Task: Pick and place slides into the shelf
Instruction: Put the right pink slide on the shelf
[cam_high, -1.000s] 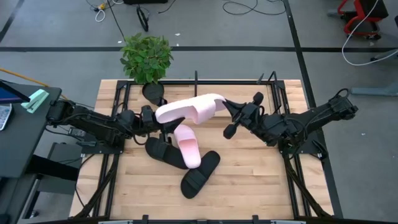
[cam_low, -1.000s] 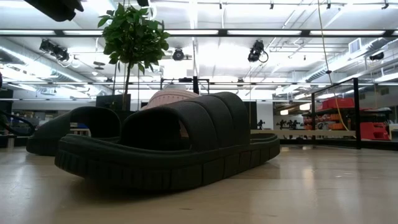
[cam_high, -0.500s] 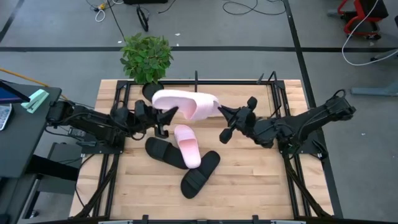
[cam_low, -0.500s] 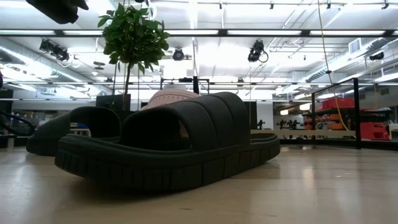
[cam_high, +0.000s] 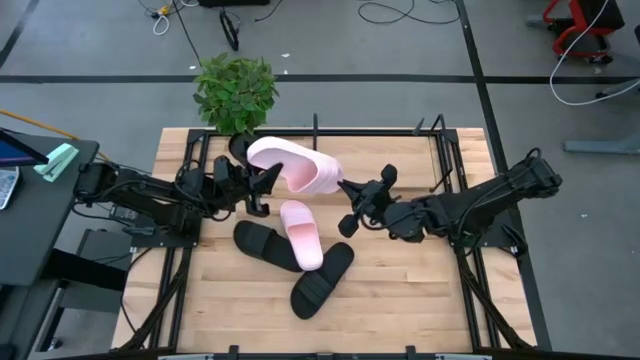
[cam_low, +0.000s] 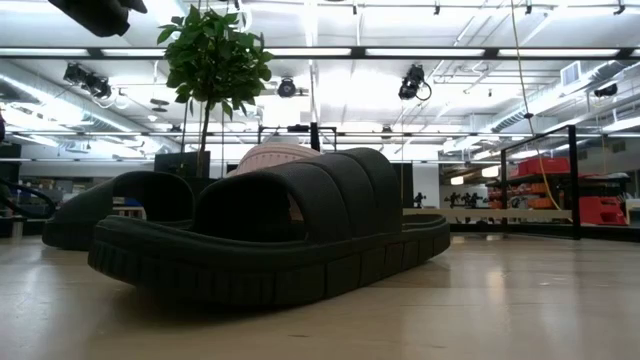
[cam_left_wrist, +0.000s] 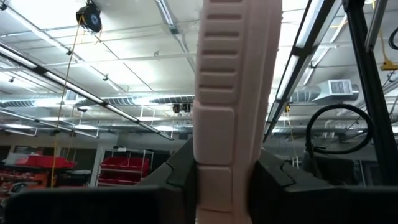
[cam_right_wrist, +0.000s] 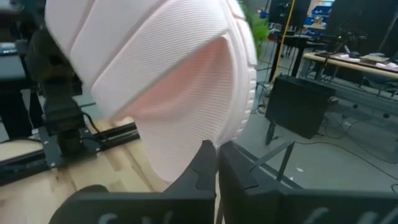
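Pink slide (cam_high: 290, 168) is up off the table, its sole edge pinched between the left gripper (cam_high: 262, 185) fingers (cam_left_wrist: 180, 174), long axis running away from them toward the right gripper. Right gripper (cam_high: 349, 208) sits just beside its far end, fingers shut on nothing.

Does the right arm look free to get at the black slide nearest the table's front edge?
Probably yes: the right gripper is shut and empty, and that black slide lies uncovered on the table, nothing between them.
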